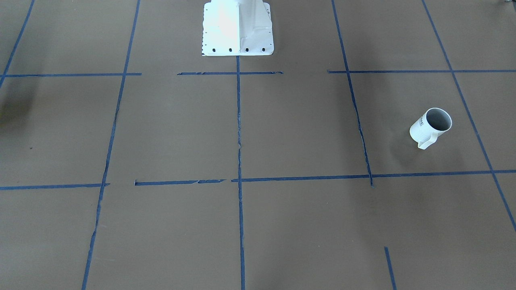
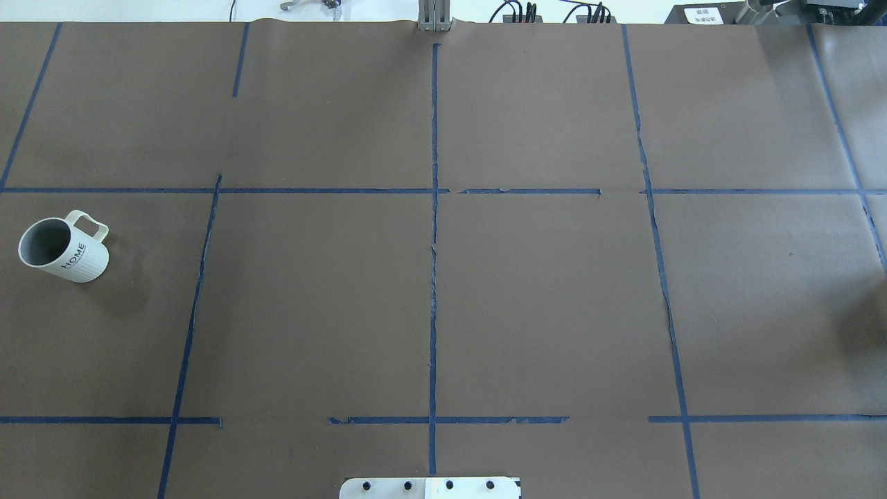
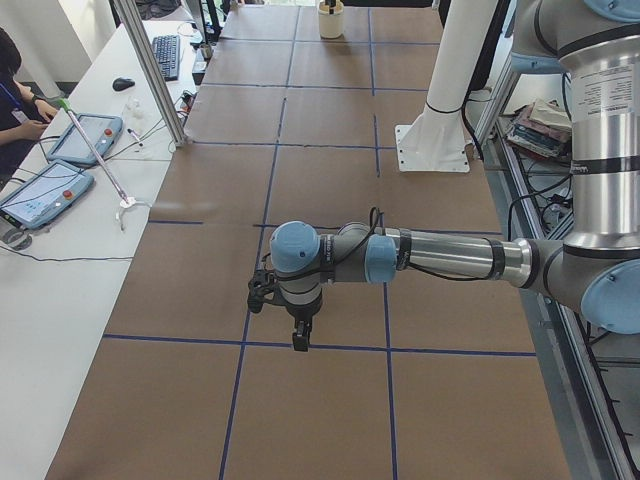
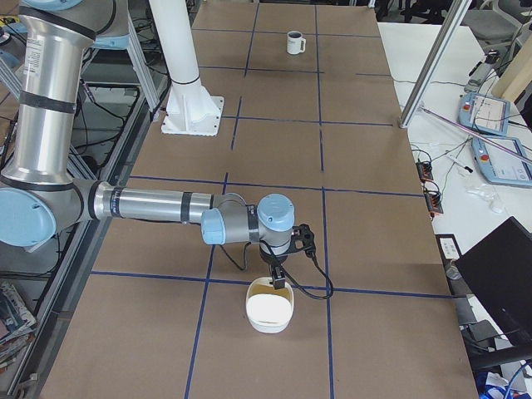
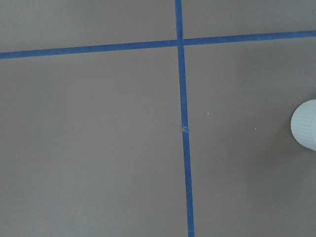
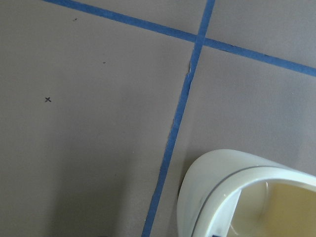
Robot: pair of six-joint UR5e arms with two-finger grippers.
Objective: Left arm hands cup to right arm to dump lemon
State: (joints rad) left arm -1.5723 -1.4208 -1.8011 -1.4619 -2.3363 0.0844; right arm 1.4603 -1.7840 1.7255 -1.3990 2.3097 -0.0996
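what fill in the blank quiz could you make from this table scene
1. The cup bears the dark word ____ on its side.
2. The cup stands upright on the robot's ____ side of the table.
3. The white bowl lies close by the hand of the ____ arm.
Missing words: HOME; left; right.

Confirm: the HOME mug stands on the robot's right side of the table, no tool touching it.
Wrong side: the mug stands on the robot's left side, at the overhead exterior view's left; no tool touches it.
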